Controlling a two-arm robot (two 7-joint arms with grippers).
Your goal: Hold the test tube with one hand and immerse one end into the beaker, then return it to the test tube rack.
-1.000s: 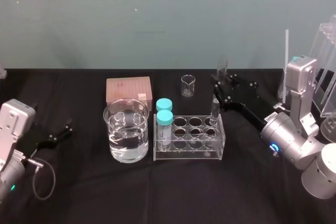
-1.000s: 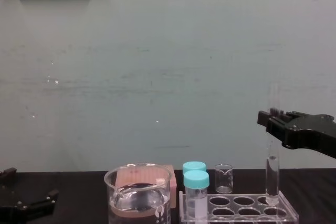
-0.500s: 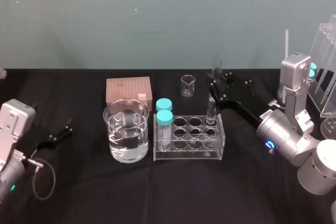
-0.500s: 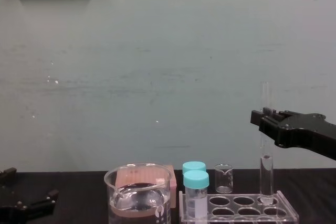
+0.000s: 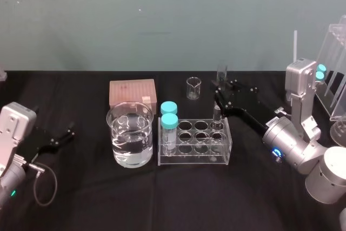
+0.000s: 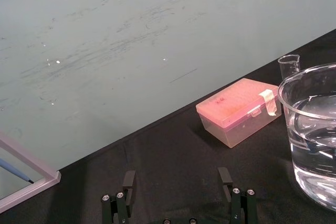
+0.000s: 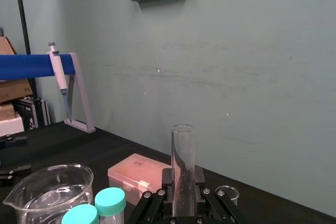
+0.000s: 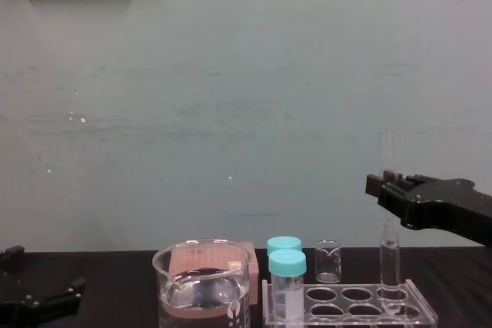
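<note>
My right gripper (image 5: 218, 91) is shut on the test tube (image 5: 216, 116), a slim clear glass tube held upright. In the chest view the test tube (image 8: 390, 236) has its lower end inside a back right hole of the clear test tube rack (image 8: 342, 303), and the right gripper (image 8: 384, 187) grips it above its middle. The right wrist view shows the test tube (image 7: 182, 156) standing between my two black fingers. The beaker (image 5: 130, 133), wide and partly filled with clear liquid, stands left of the rack (image 5: 194, 158). My left gripper (image 6: 177, 182) rests open at the table's left, holding nothing.
Two teal-capped vials (image 5: 169, 120) stand in the rack's left holes. A pink box (image 5: 132, 91) and a tiny beaker (image 5: 193, 87) sit behind. A clear acrylic stand (image 5: 338, 79) rises at the far right. A pipette stand with a blue bar (image 7: 31, 65) stands beyond the beaker.
The right gripper has moved left and down with the test tube, bringing its lower end deeper into the rack's back right hole. The left arm has not moved.
</note>
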